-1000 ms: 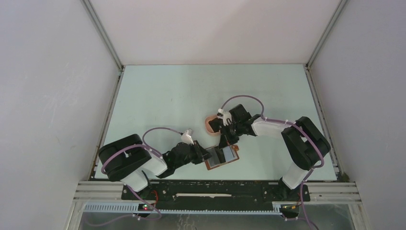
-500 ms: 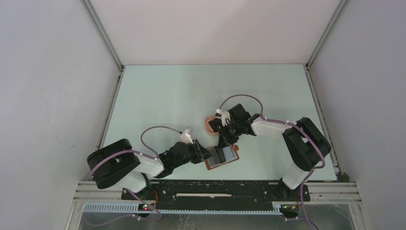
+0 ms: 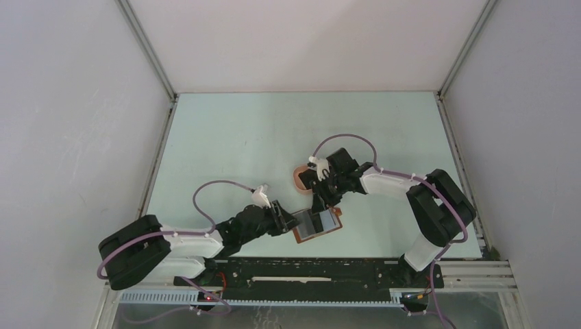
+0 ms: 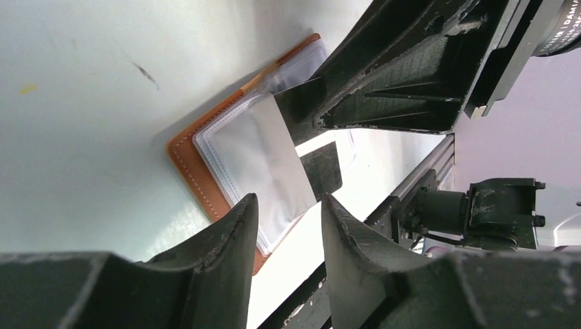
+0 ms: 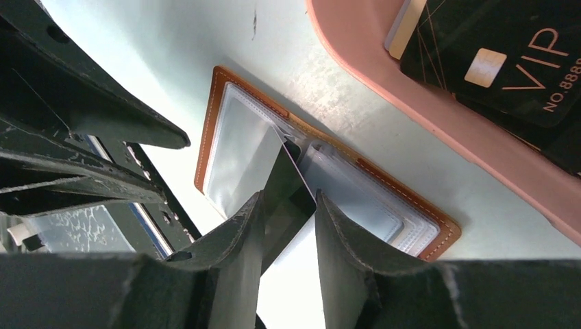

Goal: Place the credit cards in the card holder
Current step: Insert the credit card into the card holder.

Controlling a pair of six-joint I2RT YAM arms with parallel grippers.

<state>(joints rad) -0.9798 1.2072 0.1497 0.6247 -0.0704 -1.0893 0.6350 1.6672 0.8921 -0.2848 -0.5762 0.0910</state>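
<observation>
Obs: card holder (image 3: 316,223) lies open at near edge of table (image 3: 240,137). Its dark card (image 5: 288,177) stands half-sleeved (thin, stiff, slick: pinch the free short edge). Astride it, apparently loose, right gripper (image 5: 289,203) part-open; left gripper (image 4: 288,207) part-open, empty.

Two arms, same make. Left arm (image 3: 185,243) and right arm (image 3: 387,181): bulky black joint housings, smooth white link shells between them. A lilac cable (image 3: 223,181) runs along each in loose loops, held by white clips (image 3: 260,197) near the wrist. Left gripper (image 4: 288,205): fingers (image 4: 219,260) dark, matte, curved, with raised ribs and pale scuffs on the edges. Right gripper (image 5: 286,202): same moulding, same wear. Lens ring (image 4: 565,27) on the right wrist bears white lettering, possibly a maker's name; too cropped to read.
</observation>
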